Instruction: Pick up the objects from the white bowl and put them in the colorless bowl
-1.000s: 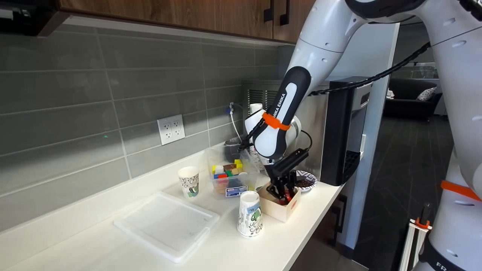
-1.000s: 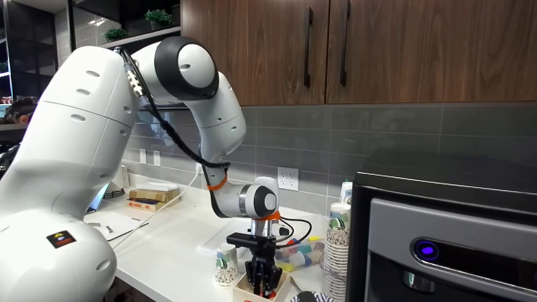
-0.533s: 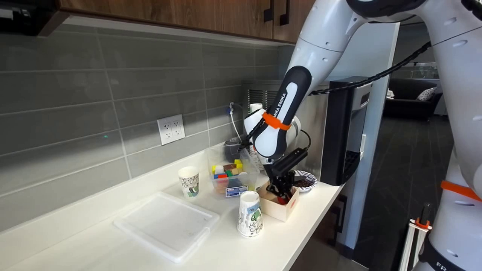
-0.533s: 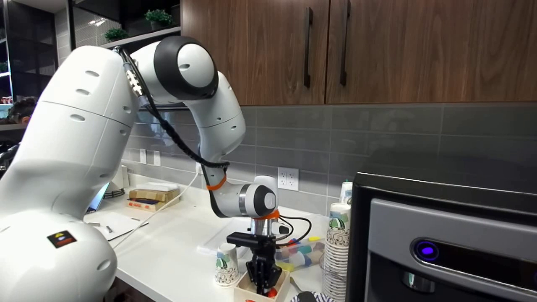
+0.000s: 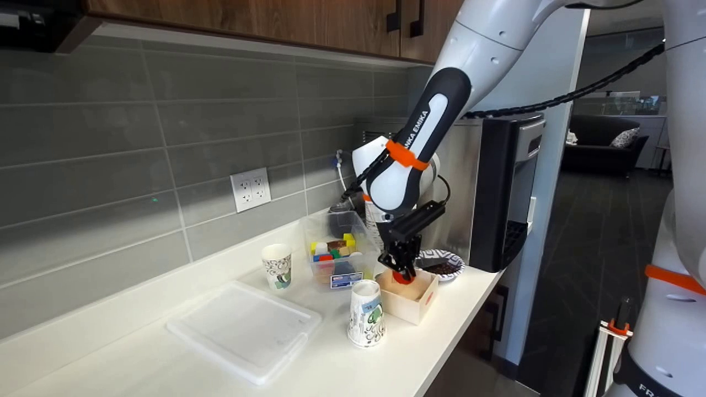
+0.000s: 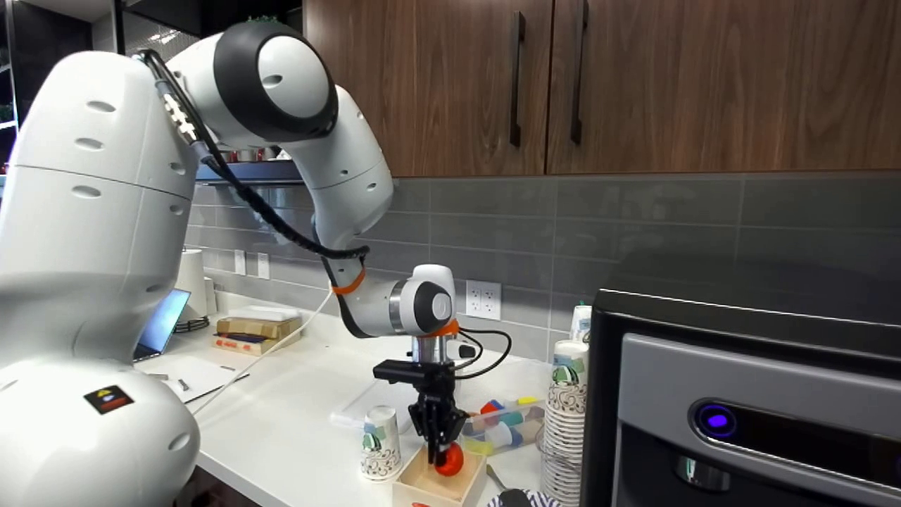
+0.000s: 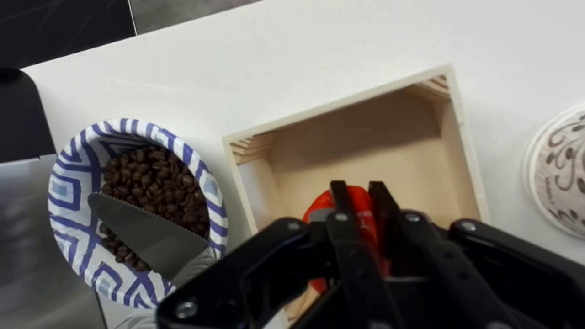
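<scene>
Red with white lettering, a rounded piece point(image 7: 363, 205) is clamped in the Robotiq gripper point(image 7: 358, 185) above a pale wooden box point(image 7: 393, 155) in the wrist view. In an exterior view, the box stands near the front edge of the countertop point(image 5: 331, 375); the clear plastic bin point(image 5: 364, 249), likely the destination, sits toward the back edge, colored blocks point(image 5: 335, 253) inside. In an exterior view, the piece hangs within the box's outline, the pickup apparently done; carry and release remain. The gripper may hide others.
</scene>
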You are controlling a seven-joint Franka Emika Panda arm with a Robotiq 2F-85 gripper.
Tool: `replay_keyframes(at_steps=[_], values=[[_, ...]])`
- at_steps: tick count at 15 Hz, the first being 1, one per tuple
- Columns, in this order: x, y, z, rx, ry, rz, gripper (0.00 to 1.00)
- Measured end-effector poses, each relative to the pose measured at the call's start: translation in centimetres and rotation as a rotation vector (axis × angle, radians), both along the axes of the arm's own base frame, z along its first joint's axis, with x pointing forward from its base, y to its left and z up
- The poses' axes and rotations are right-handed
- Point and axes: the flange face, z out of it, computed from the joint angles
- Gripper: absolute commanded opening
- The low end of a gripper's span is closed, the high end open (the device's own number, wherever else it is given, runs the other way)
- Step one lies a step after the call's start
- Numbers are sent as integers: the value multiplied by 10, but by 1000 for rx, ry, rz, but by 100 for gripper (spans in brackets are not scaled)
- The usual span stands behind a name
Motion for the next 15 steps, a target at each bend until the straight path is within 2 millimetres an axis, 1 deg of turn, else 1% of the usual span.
replay_keyframes(at_steps=[3, 7, 9, 10, 12, 15], values=[[2, 9, 34, 10, -70, 20, 4], [13, 25, 79, 37, -214, 93, 4], [19, 29, 97, 54, -294, 137, 4], [23, 29, 103, 62, -333, 162, 4], [30, 27, 109, 81, -395, 207, 4], [39, 19, 102, 125, -457, 250, 4]])
